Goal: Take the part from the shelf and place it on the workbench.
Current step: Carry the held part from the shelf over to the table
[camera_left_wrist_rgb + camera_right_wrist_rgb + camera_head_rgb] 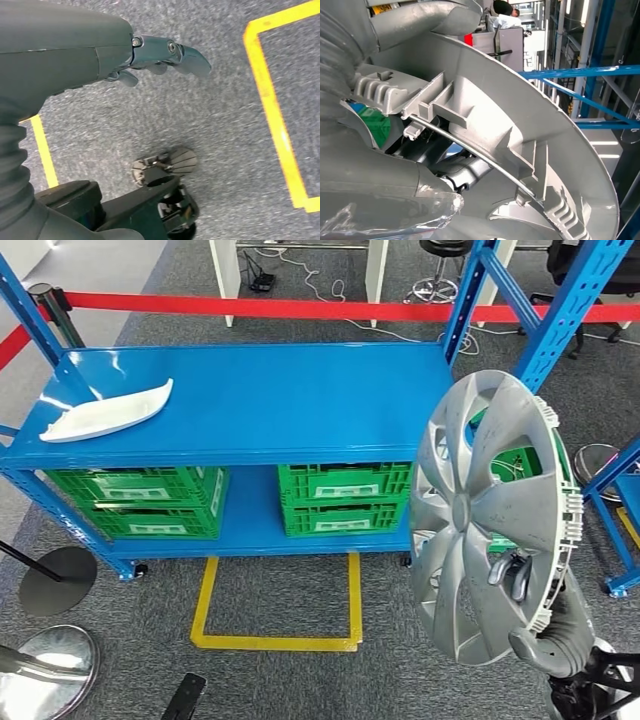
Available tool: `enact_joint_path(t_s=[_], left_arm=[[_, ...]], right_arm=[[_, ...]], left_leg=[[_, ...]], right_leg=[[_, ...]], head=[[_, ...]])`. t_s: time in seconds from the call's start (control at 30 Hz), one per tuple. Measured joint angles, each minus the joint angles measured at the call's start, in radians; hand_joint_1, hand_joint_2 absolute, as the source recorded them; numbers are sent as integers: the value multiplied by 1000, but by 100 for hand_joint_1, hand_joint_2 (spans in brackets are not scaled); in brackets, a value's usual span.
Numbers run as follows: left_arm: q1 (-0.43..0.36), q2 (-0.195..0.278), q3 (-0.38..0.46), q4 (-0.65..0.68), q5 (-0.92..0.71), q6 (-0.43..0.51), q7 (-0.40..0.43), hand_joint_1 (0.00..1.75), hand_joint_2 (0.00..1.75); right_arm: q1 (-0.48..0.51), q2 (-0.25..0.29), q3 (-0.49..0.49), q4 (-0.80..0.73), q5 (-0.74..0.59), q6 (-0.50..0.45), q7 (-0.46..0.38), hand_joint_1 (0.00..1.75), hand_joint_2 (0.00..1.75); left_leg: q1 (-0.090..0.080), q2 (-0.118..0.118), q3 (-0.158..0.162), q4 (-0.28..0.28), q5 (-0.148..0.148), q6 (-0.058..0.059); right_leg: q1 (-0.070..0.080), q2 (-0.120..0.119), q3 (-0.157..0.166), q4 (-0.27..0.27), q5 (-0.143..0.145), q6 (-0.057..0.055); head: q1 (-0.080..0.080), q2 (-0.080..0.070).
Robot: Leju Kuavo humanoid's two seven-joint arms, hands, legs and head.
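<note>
The right hand (521,585) grips the silver hubcap (483,520) near its lower rim, fingers hooked through a spoke opening, holding it upright and face-on off the right end of the blue table (249,400). The table's bare top lies forward and to the left. The left hand (158,55) hangs over the carpet, fingers loosely extended and holding nothing.

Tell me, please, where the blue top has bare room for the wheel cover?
The blue top is bare from the white part at its left end across to the right upright. The wheel cover, held by the right hand, hides the right front corner.
</note>
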Motion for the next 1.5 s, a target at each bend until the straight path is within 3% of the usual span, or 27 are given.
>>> enact_joint_path(t_s=[0.07,0.1,0.2,0.27,0.33,0.37,0.4,0.47,0.53,0.57,0.63,0.7,0.73,0.8,0.87,0.9,0.97,1.03,1.07,1.13,1.2,1.23,1.3,1.37,1.4,1.43,1.5], left_arm=[[0,1,0,0,0,2,-1,0,175],[0,2,0,0,0,4,-2,0,175],[2,8,3,0,2,9,-8,0,175],[5,12,5,0,6,10,-13,0,175],[4,13,11,0,14,10,-17,0,175],[2,14,16,0,20,10,-20,0,175],[1,16,20,0,25,9,-22,0,175],[0,18,28,0,31,8,-26,0,175],[-3,20,32,-1,32,8,-29,0,175],[-7,20,35,-2,31,8,-29,0,175],[-14,21,41,-4,30,10,-30,0,175],[-16,24,46,-4,28,12,-30,0,175],[-15,26,47,-4,27,13,-30,0,175],[-15,29,49,-4,23,14,-29,0,175],[-17,30,49,-4,20,15,-28,0,175],[-18,30,49,-4,20,16,-28,0,175],[-20,31,49,-4,18,18,-25,0,175],[-23,32,49,-4,15,20,-22,0,175],[-25,32,49,-4,13,22,-20,0,175],[-28,33,49,-5,11,24,-17,0,175],[-29,35,49,-5,11,24,-15,0,175],[-29,36,49,-5,11,24,-15,0,175],[-30,37,50,-5,11,25,-14,0,175],[-32,36,50,-5,11,25,-13,0,175],[-33,36,50,-5,11,25,-13,0,175],[-34,36,50,-5,10,25,-13,0,175],[-35,36,50,-5,8,27,-13,0,175]], right_arm=[[-4,0,0,3,-1,-1,-2,175,175],[-6,0,0,4,-2,-1,-4,175,175],[-9,2,-1,11,-9,-1,-11,175,175],[-11,4,-1,17,-12,1,-15,175,175],[-11,6,-1,22,-14,1,-21,175,175],[-10,7,-1,25,-14,2,-25,175,175],[-10,8,-1,28,-15,1,-28,175,175],[-8,11,-1,35,-15,0,-35,175,175],[-5,13,-1,38,-15,0,-45,175,175],[-4,14,-1,38,-16,0,-50,175,175],[-3,14,-2,39,-17,2,-61,175,175],[1,14,-3,43,-18,5,-71,175,175],[5,15,-3,46,-18,6,-74,175,175],[11,15,-3,53,-16,7,-81,175,175],[11,16,-4,59,-15,8,-88,175,175],[11,18,-4,61,-13,9,-92,175,175],[11,21,-5,65,-10,10,-98,175,175],[9,23,-7,67,-5,10,-102,175,175],[7,23,-8,68,-2,11,-105,175,175],[4,23,-11,68,3,13,-109,175,175],[2,24,-14,69,6,15,-114,175,175],[2,25,-14,69,7,15,-116,175,175],[1,27,-15,70,9,15,-118,175,175],[0,29,-16,70,12,15,-121,175,175],[0,31,-17,70,16,15,-123,175,175],[0,32,-18,70,22,15,-127,175,175],[0,34,-21,71,43,15,-134,175,175]], left_leg=[[-2,-2,-22,6,22,-10],[-3,-3,-27,8,32,-15],[-1,-4,-36,9,52,-31],[2,-5,-56,56,-14,-45],[6,-5,-86,176,-130,-57],[9,-5,-97,243,-166,-61],[11,-5,-97,290,-176,-64],[14,-5,-53,289,-138,-65],[16,-6,52,170,-109,-62],[16,-8,107,95,-116,-57],[11,-10,160,4,-138,-44],[7,-8,149,-11,-127,-26],[6,-6,140,-12,-116,-17],[7,-3,116,-13,-92,-3],[3,-2,84,-12,-66,4],[0,-2,68,-11,-53,5],[-4,-2,34,-8,-29,4],[-7,-1,4,-4,-6,0],[-8,-1,-7,-2,5,-3],[-9,-1,-17,-1,26,-11],[-6,-1,-24,-3,43,-21],[-5,-2,-31,3,32,-28],[-1,-5,-55,66,-45,-43],[6,-5,-87,199,-146,-54],[10,-5,-97,260,-170,-59],[13,-5,-95,296,-169,-62],[18,-1,-44,263,-116,-68]], right_leg=[[0,1,108,-148,-8,-2],[1,2,136,-196,-23,-8],[4,1,121,-215,-20,-35],[1,-1,97,-214,5,-54],[1,-2,68,-213,36,-62],[1,-2,52,-212,51,-62],[1,-2,34,-210,64,-61],[1,-2,-1,-207,89,-56],[1,-2,-27,-203,109,-47],[2,-2,-36,-201,119,-42],[2,-4,-48,-202,140,-31],[-3,-4,-57,-208,158,-19],[-5,-4,-65,-201,144,-15],[-7,-4,-92,-131,58,-9],[-6,-4,-122,2,-40,-6],[-5,-4,-126,57,-57,-7],[-2,-4,-89,77,-24,-12],[3,-4,13,-35,14,-20],[6,-4,74,-118,9,-23],[13,-3,133,-220,-18,-28],[15,-4,124,-232,-8,-39],[13,-4,117,-232,2,-46],[8,-6,97,-234,28,-61],[8,-6,70,-232,51,-65],[7,-7,55,-230,61,-64],[6,-7,40,-229,70,-62],[1,-12,13,-224,85,-55]], head=[[-1,0],[-1,0],[-3,0],[-8,0],[-14,0],[-15,0],[-15,0],[-15,0],[-15,0],[-14,0],[-13,0],[-14,0],[-14,0],[-11,0],[-9,0],[-8,0],[-8,0],[-8,0],[-9,0],[-9,0],[-8,0],[-7,0],[-11,0],[-15,0],[-15,0],[-15,0],[-16,0]])
